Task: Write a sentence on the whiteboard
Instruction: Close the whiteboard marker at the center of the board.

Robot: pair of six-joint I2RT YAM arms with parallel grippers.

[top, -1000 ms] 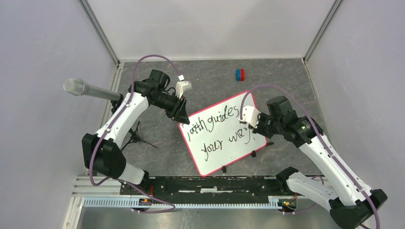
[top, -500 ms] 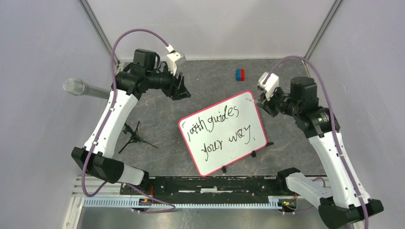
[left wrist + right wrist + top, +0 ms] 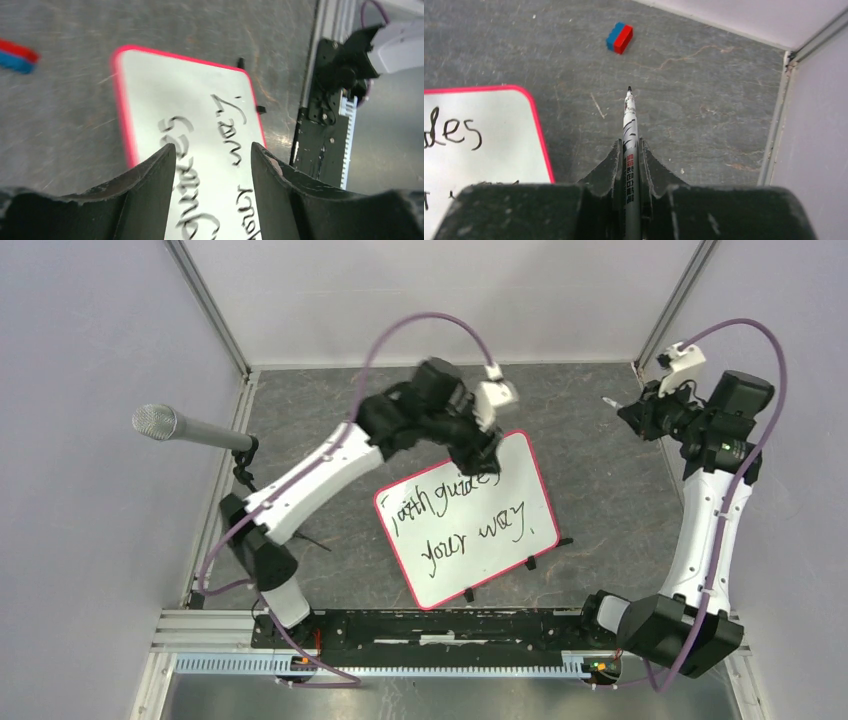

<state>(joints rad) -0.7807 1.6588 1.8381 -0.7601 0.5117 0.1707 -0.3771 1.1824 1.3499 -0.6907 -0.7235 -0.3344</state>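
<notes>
Your whiteboard (image 3: 525, 480) lies flat in the middle of the dark worktop (image 3: 320, 430), turned at a slant. The sentence (image 3: 470, 525) is on it in black, in two lines: "Faith guides" on the far line and "your way" on the near one. Your left jaws are spread apart with nothing between them. They hang over the far edge of the board, above the word "guides". Your right jaws are squeezed tight on a marker (image 3: 629, 117), off by the far right corner and well apart from the board. The marker's black tip sticks out past the jaws and points toward a small red and blue block (image 3: 620, 37). A microphone (image 3: 185, 428) stands on a tripod on the left.
</notes>
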